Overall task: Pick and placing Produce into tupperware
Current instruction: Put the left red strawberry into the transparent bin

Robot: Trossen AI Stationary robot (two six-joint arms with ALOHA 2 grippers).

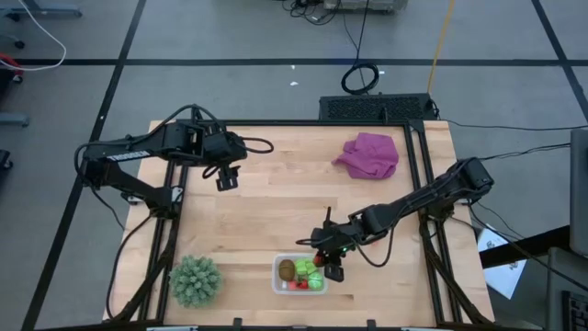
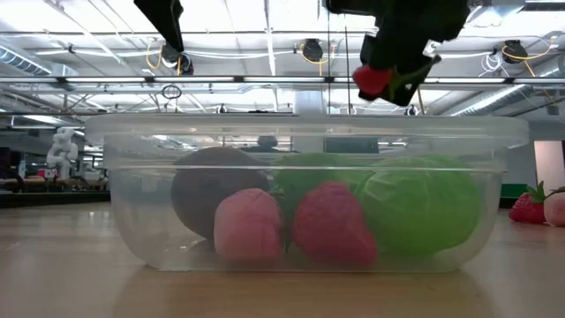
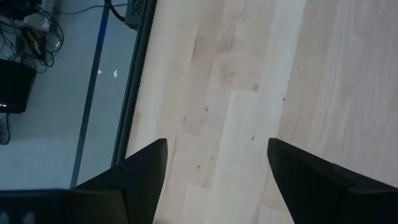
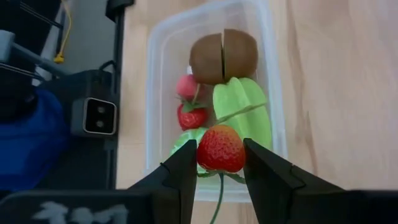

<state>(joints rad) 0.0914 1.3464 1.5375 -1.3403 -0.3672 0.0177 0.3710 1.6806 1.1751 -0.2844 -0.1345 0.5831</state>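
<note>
The clear tupperware sits near the table's near edge and holds a brown kiwi, two light-green pieces, a red strawberry and a pink one. My right gripper hovers above the tupperware's right end, shut on another red strawberry. In the low view that strawberry hangs above the tupperware's rim. My left gripper waits open over bare wood at the table's far left. My right gripper pinches the red strawberry's body between its two fingers, one on each side, coming from above and pointing down. The strawberry is lifted clear, above the tupperware's right end, with its green stem trailing back between the fingers.
A purple cloth lies at the table's far right. A spiky dark-green plant stands at the near left, beside the tupperware. In the low view a further strawberry sits on the table off to the picture's right. Bare wood spans the table's middle.
</note>
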